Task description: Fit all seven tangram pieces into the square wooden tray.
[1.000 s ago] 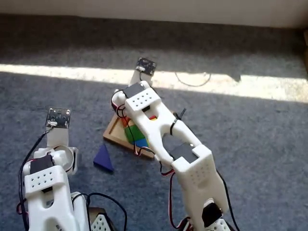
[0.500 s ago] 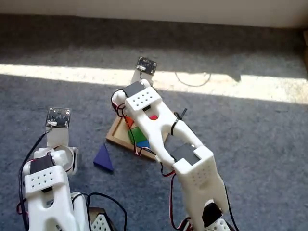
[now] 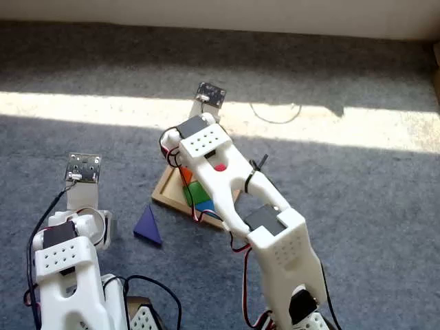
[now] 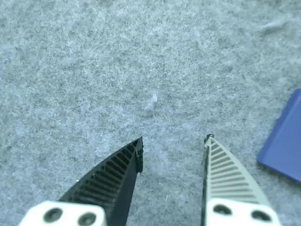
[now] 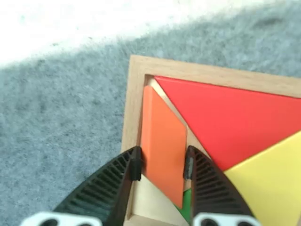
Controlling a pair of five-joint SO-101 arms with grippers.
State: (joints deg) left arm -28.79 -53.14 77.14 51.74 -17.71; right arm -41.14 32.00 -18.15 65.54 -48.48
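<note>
While the right arm (image 3: 213, 165) is stretching over the square wooden tray (image 3: 165, 189) in the high view and covering much of it, the right wrist view is laying bare what is sitting beneath. There the right claw (image 5: 162, 160) is closing on the orange parallelogram (image 5: 162, 136), one finger pressing on each long edge. This piece is lying inside the tray, just beside one wall. Its long axis is running along that wall, and one pointed end is reaching toward the tray's corner. A red triangle (image 5: 221, 117) is sitting next to it with a thin strip of bare wood between them, and a yellow piece (image 5: 268, 179) is touching the red one.

From above, the blue triangle (image 3: 148, 225) is lying on the surface outside the tray, near the tray's edge that is facing the left arm (image 3: 65, 254). Its narrow tip is pointing toward the far edge of the surface. In the left wrist view, the left claw (image 4: 173, 146) is hanging partly open over the grey carpet (image 4: 141, 56), gripping nothing, with the blue triangle off to one side.
</note>
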